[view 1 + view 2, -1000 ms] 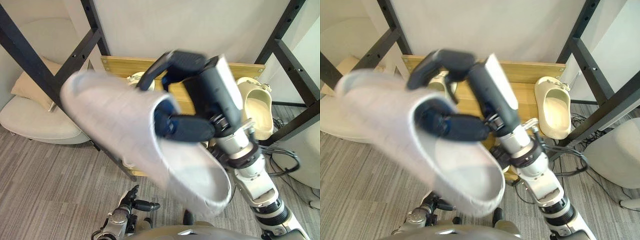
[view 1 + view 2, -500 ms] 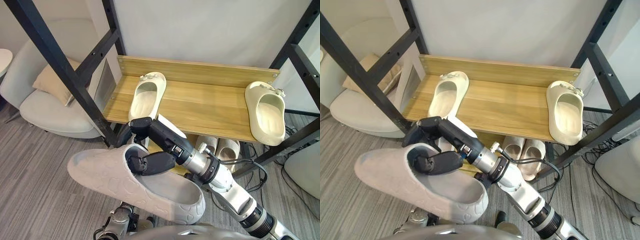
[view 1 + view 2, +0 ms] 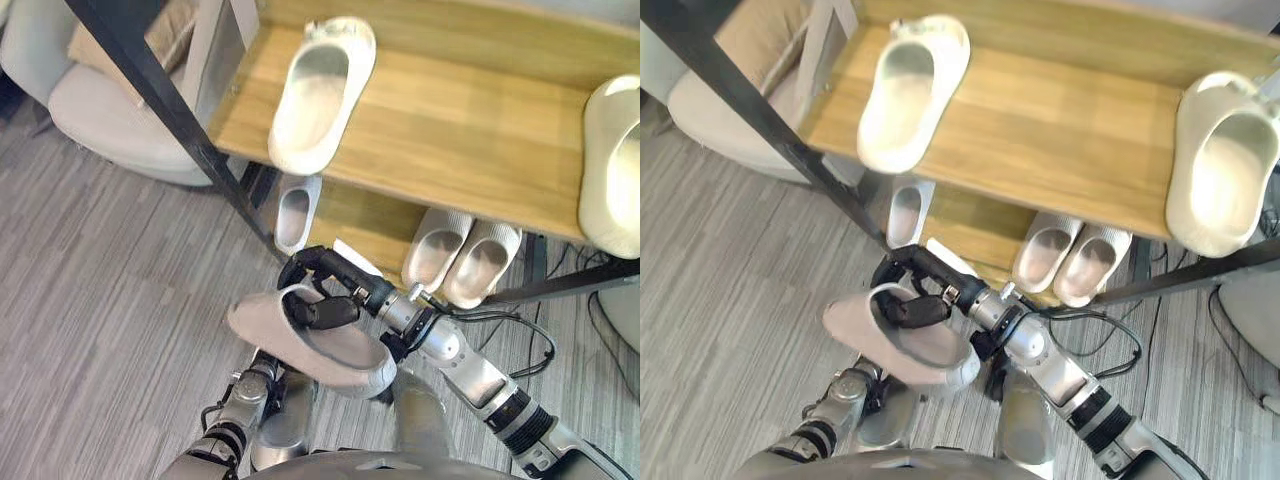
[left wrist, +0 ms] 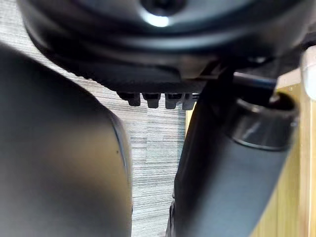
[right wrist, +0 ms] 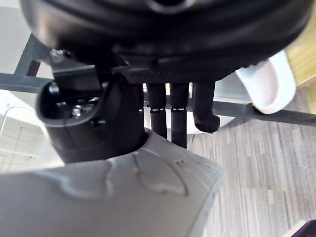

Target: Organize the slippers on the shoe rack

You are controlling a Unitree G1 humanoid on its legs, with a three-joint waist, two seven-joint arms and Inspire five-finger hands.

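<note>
The grey slipper (image 3: 320, 345) is in my right hand (image 3: 345, 280), low over the floor (image 3: 110, 290) just near of the shoe rack (image 3: 470, 150). My thumb sits inside the opening and my fingers curl over the upper, clamped so it hangs sole down without sliding. I carry it this low, I judge, to reach the lower shelf (image 3: 355, 215), where a gap lies between the single pale slipper (image 3: 295, 212) on the left and the pair (image 3: 440, 245) on the right. Up top one cream slipper (image 3: 315, 95) lies left and another (image 3: 615, 170) far right, well apart. Six slippers in all. My left hand (image 3: 862, 385) hangs near the floor; open or closed I cannot tell
</note>
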